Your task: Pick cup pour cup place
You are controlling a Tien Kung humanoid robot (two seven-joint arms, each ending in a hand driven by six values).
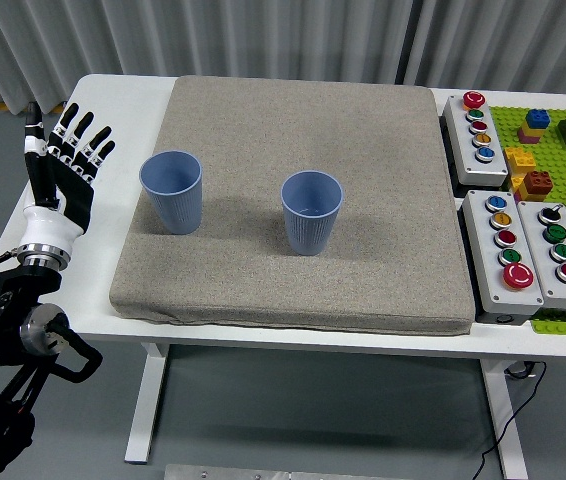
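Observation:
Two blue ribbed cups stand upright on a grey mat. The left cup is near the mat's left edge. The middle cup stands to its right, apart from it. My left hand is raised over the table's left margin, left of the left cup, fingers spread and pointing up, holding nothing. It does not touch the cup. My right hand is out of view.
Grey button boxes with coloured buttons sit right of the mat. A green baseplate with loose coloured bricks lies at the far right. The white table's edge is just left of my hand.

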